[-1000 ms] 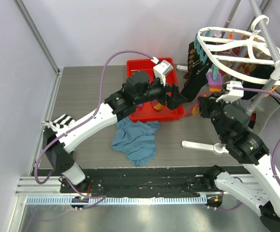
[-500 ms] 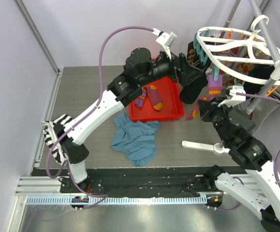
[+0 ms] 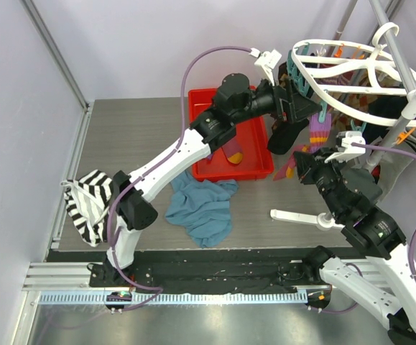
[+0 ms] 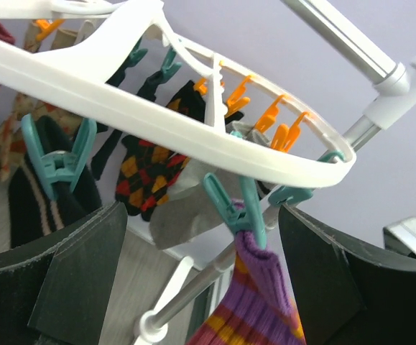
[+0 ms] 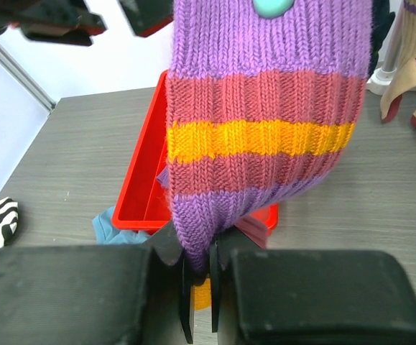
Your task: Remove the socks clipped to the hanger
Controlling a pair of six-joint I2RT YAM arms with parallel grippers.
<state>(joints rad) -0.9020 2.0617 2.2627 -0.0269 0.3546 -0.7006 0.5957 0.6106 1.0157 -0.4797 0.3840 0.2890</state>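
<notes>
The white oval hanger [image 3: 351, 75] hangs at the back right with teal and orange clips. Several socks hang from it: argyle ones [image 4: 146, 169], dark ones [image 3: 287, 136] and a purple/orange striped sock [image 5: 265, 115]. My left gripper [image 3: 297, 108] is open, and its fingers [image 4: 85, 280] stand on either side of the teal clip [image 4: 236, 208] that holds the striped sock [image 4: 261, 302]. My right gripper [image 5: 200, 269] is shut on the lower edge of that striped sock, below the hanger [image 3: 310, 169]. Another striped sock [image 3: 233, 152] lies in the red tray.
The red tray [image 3: 258, 171] sits on the table left of the hanger. A blue cloth [image 3: 204, 208] lies in front of it. A black-and-white striped cloth [image 3: 85, 205] lies at the left edge. The stand's white foot [image 3: 301, 215] and metal pole [image 4: 337, 43] are near my right arm.
My left arm has risen from over the red tray and moved right, up to the hanger's rim and the teal clip. My right gripper has kept its hold on the striped sock.
</notes>
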